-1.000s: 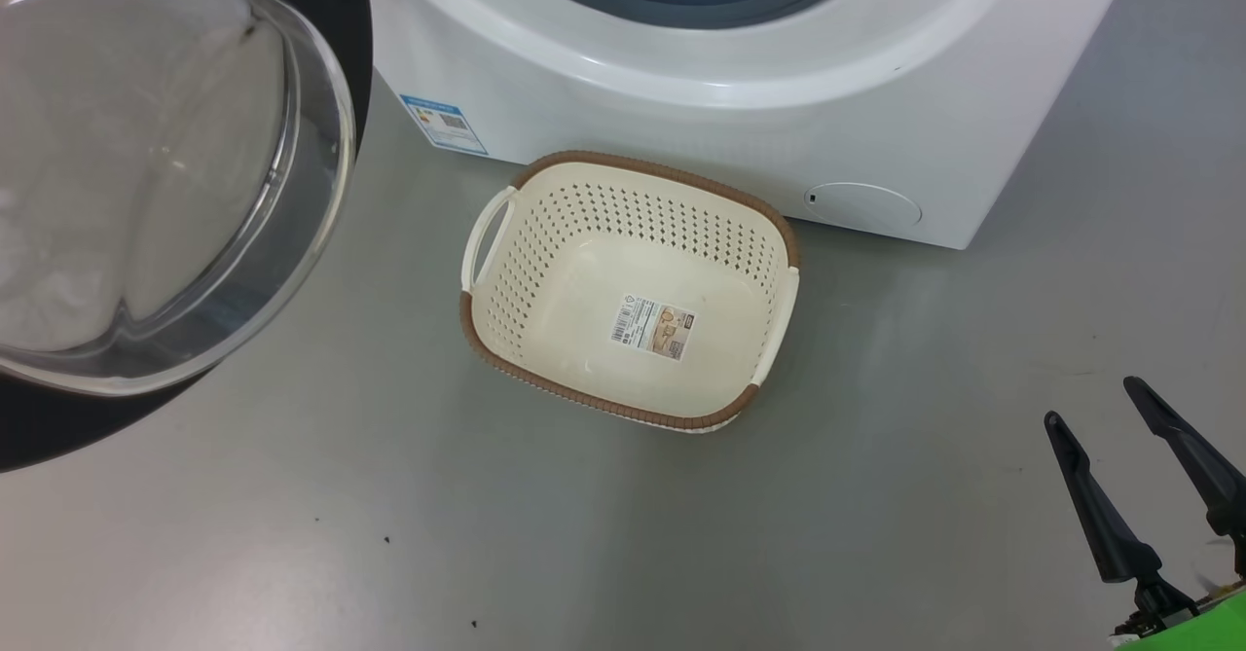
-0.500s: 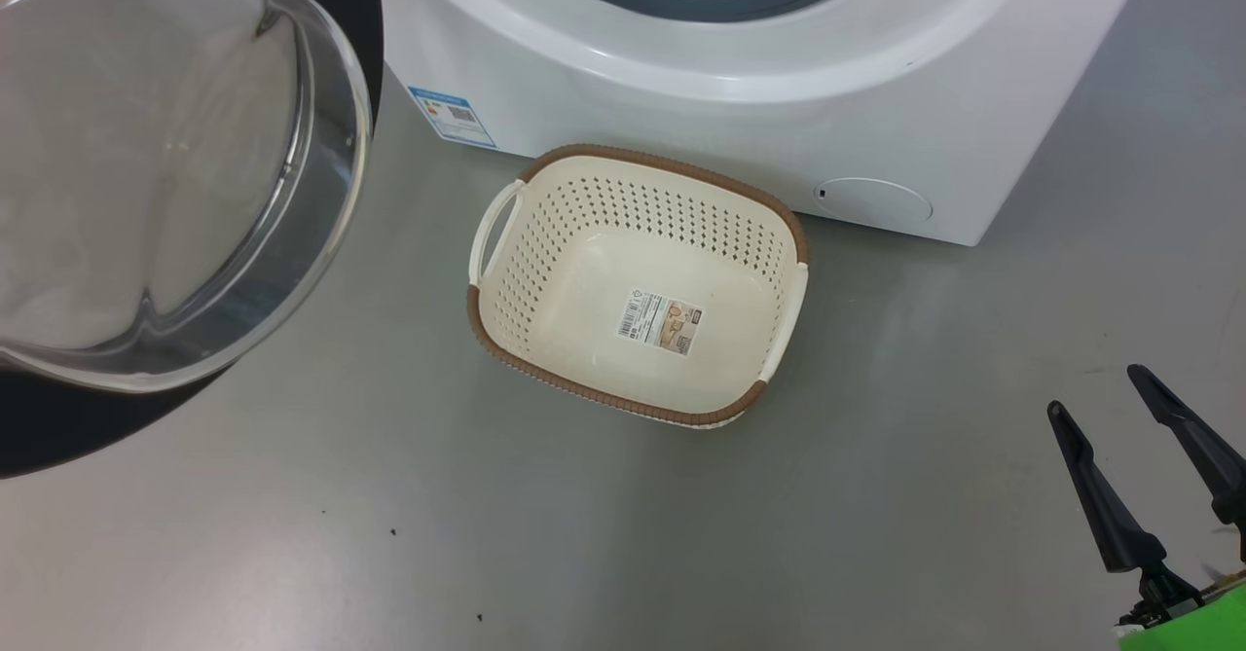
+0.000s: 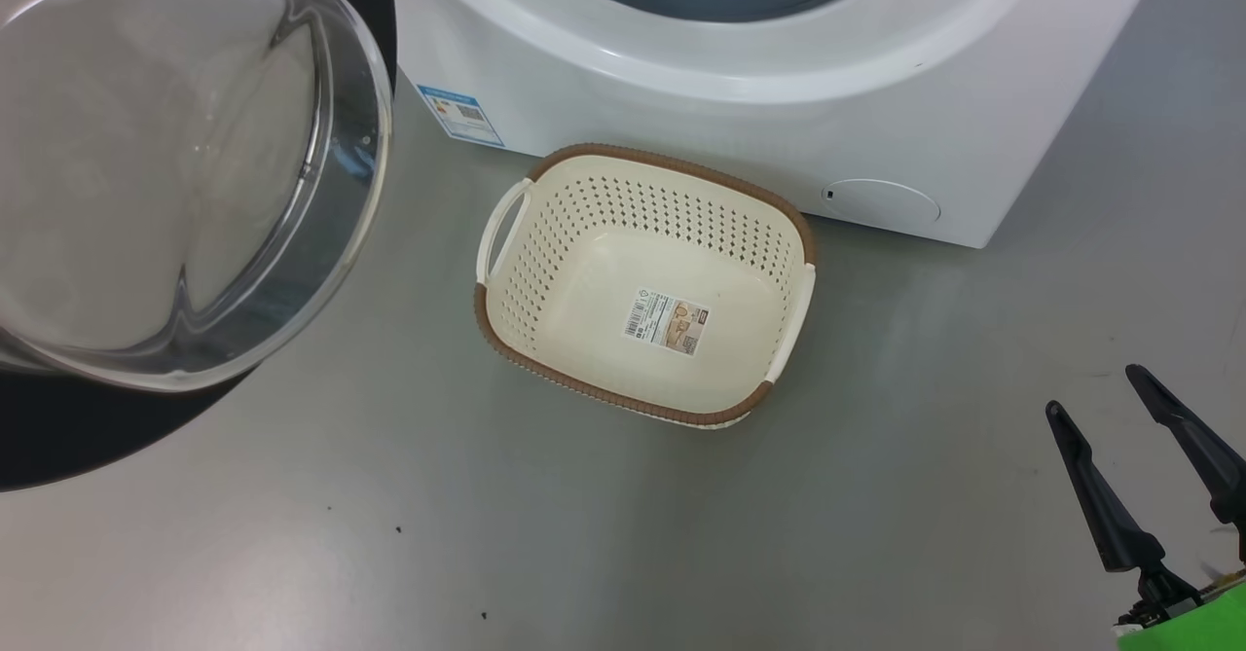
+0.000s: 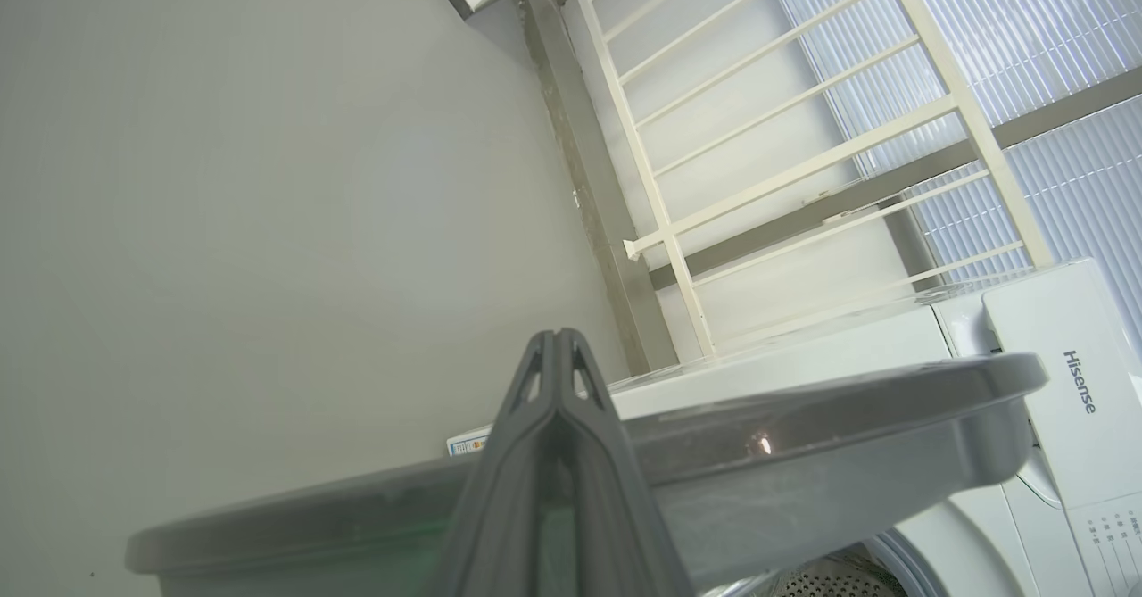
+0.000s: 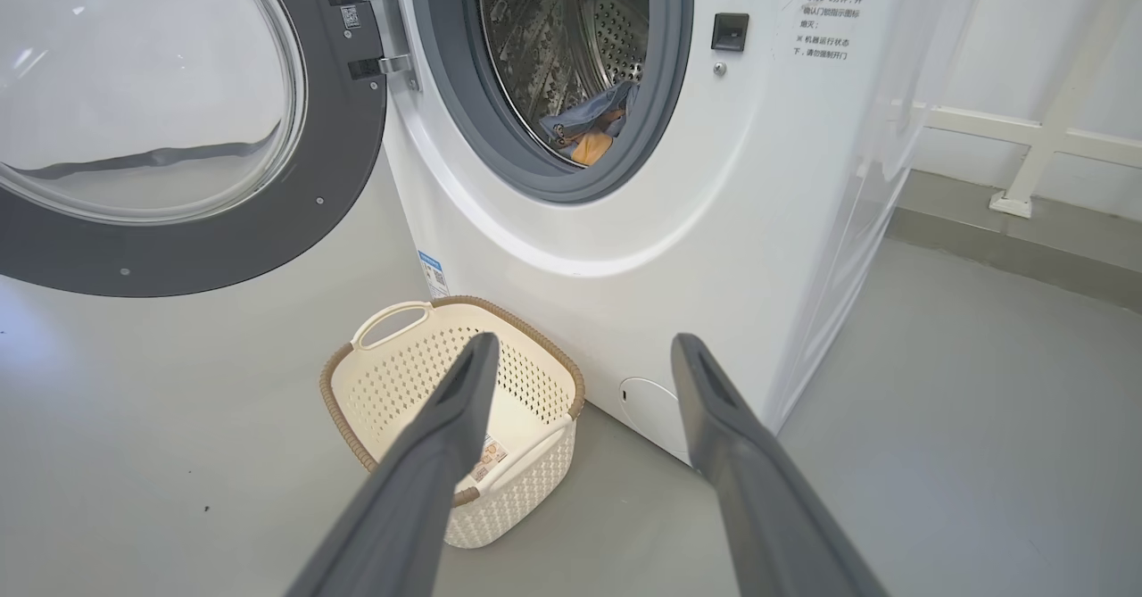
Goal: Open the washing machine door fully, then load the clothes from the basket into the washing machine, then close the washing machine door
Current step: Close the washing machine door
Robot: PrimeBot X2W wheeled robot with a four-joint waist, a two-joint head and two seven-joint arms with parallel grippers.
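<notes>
Grey, smooth floor (image 3: 623, 534) with a few dark specks runs under everything. In the left wrist view a white railing (image 4: 803, 178) and window blinds (image 4: 1026, 62) stand behind the washing machine (image 5: 714, 222). The washer sits on the floor with its blue energy sticker (image 3: 460, 116) and round service flap (image 3: 881, 201) low on the front.

The washing machine door (image 5: 178, 258) hangs open on its hinges at the robot's left. Its glass bowl bulges out over the floor. The clothes (image 5: 589, 128), blue with an orange patch, lie inside the steel drum.

The basket (image 3: 672, 157) stands upright on the floor just in front of the washer, mouth up. Its long axis runs roughly along the machine's front, with a handle at each short end. A label sticker (image 3: 667, 322) shows on its bare bottom.

The left end effector (image 4: 558, 338) has its fingers pressed together, gripping nothing. It is seen across the door's grey edge, and I cannot tell whether it touches. The right end effector (image 5: 584, 340) is spread wide with nothing in it, well apart from the basket.
</notes>
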